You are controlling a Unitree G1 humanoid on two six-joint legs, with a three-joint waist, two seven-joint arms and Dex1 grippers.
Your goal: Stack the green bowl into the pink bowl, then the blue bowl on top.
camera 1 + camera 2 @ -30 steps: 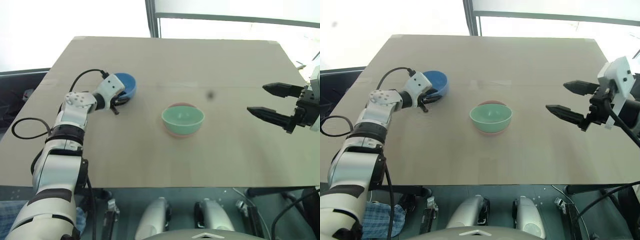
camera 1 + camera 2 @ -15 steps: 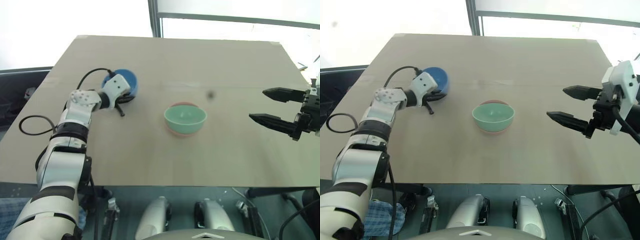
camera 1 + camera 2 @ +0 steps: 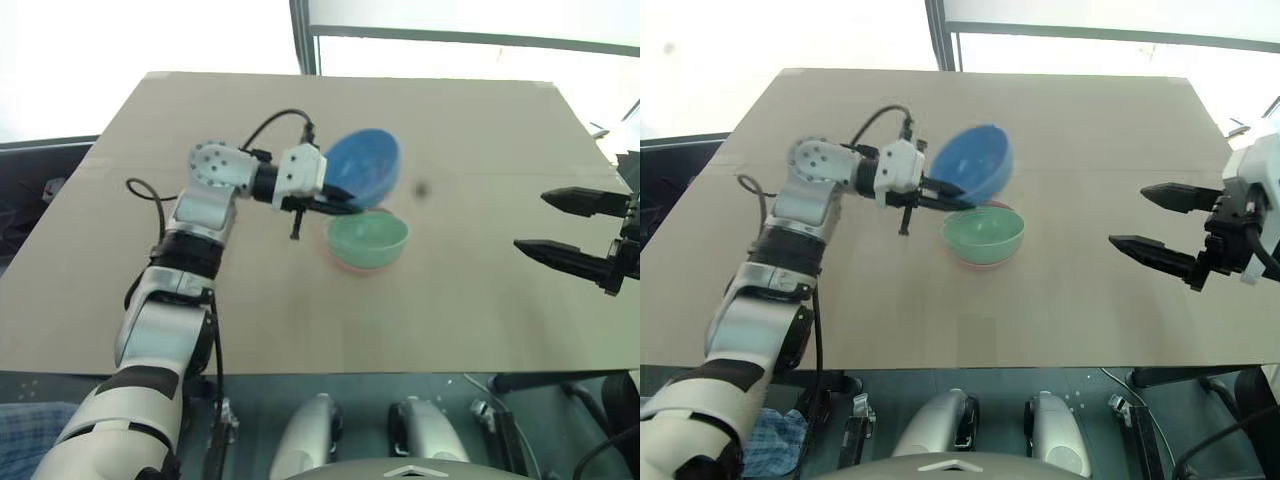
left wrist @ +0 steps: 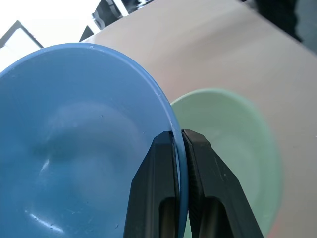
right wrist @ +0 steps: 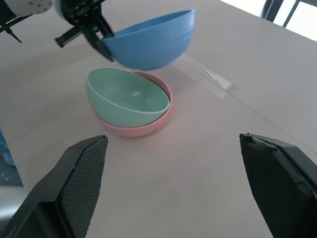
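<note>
The blue bowl [image 3: 361, 166] hangs tilted in my left gripper [image 3: 335, 201], pinched at its rim, above the green bowl [image 3: 367, 240] nested in the pink bowl [image 5: 148, 126]. My right gripper [image 3: 572, 228] is wide open, empty.

Three bowls sit over one worktop [image 3: 300, 300]: one blue bowl [image 3: 362, 165], one green bowl [image 3: 367, 240] and one pink bowl [image 5: 148, 126], with two robot hands, left hand [image 3: 335, 203] and right hand [image 3: 565, 228].

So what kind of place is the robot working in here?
Probably a lab or test room rather than a home: one plain tan table, bare apart from three plastic bowls, a strip of clear tape stuck across its top, and bright windows right behind it.
</note>
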